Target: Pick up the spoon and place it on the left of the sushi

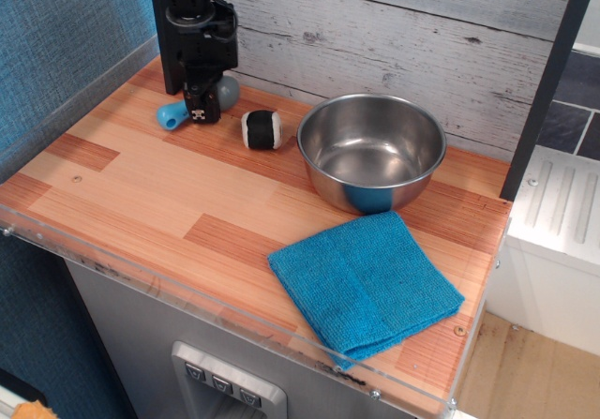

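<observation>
Now spoon under gripper

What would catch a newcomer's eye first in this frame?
Probably the shiny round steel bowl at the back right of the wooden counter, with the folded blue cloth just in front. At back left, the black gripper is down over the light-blue-handled toy spoon, left of the black-and-white sushi roll.

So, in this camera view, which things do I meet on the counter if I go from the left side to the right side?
spoon, under the gripper → sushi → steel bowl. The blue cloth lies nearer the front edge and spans the same columns as the bowl, so it has no clear place in the order.
</observation>
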